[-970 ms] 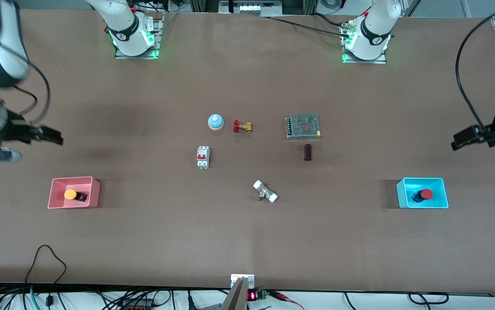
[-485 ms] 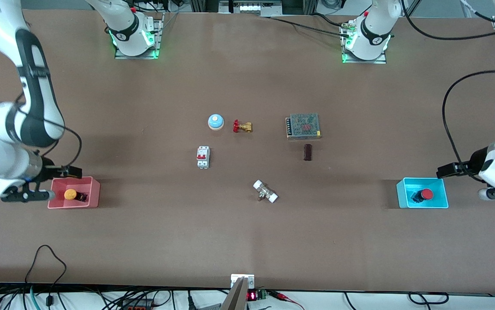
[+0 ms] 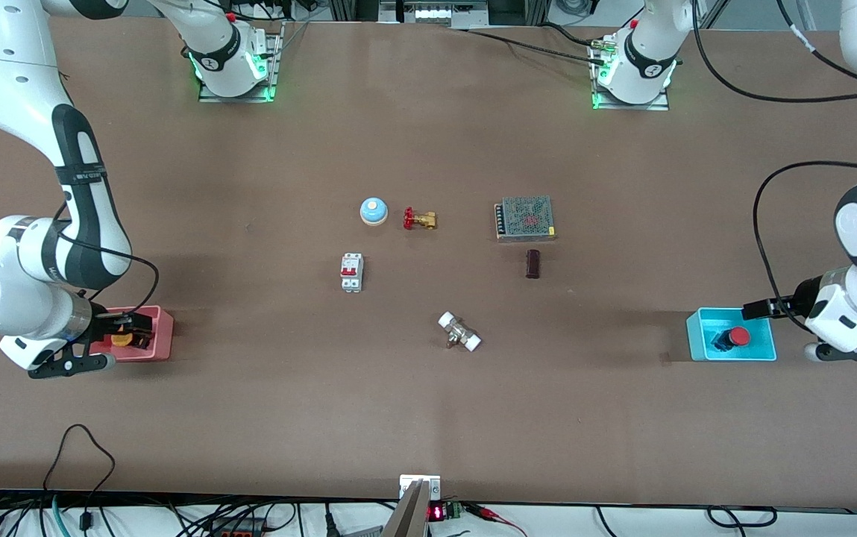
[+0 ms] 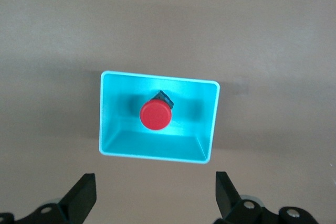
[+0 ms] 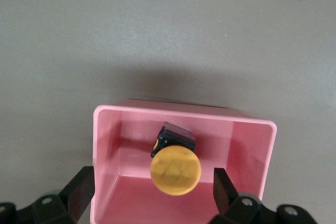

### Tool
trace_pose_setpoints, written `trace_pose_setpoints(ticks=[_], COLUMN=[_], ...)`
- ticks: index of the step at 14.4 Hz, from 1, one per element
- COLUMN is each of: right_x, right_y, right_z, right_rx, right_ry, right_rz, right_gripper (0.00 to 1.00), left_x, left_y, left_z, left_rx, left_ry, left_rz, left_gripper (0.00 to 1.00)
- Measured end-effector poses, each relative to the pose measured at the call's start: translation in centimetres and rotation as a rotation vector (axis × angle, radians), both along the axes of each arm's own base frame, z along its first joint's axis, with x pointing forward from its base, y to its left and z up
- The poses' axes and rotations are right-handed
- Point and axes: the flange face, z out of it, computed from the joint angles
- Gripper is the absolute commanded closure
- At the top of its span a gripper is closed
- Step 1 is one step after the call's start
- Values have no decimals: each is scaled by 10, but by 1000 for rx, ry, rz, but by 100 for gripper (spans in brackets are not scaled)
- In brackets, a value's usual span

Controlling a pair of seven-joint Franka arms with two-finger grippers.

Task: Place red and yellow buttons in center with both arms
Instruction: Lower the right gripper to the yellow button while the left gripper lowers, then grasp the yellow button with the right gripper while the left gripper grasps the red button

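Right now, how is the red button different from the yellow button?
The red button has a red cap and sits in the cyan tray, toward the left arm's end; the yellow button has a yellow-orange cap and sits in the pink tray, toward the right arm's end. Both have round caps on black bases.

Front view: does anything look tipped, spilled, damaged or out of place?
Both buttons stand upright: the yellow button in the pink tray, the red button in the cyan tray. The white-capped fitting sits askew mid-table. Nothing looks spilled or damaged.
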Motion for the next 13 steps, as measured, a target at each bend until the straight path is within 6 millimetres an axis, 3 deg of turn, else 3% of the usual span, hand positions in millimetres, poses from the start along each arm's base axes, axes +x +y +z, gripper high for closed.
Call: trace_pose_setpoints(ticks=[4, 8, 10, 13], right_x=[3, 2, 1, 1], right_y=[-1, -15, -19, -18], right_z=[-9, -14, -18, -19], right_rx=[-2, -2, -1, -1], right_ry=[-12, -6, 0, 2], right_rz=[21, 58, 72, 78], right_gripper=[0, 0, 0, 2], left_x=[8, 11, 12, 11], left_y=[3, 3, 3, 3], left_z=[-40, -70, -80, -93], left_rx=[2, 3, 3, 3], left_ry=[-20, -25, -27, -32], left_rz=[-11, -21, -26, -30], left_gripper=[0, 1, 7, 28])
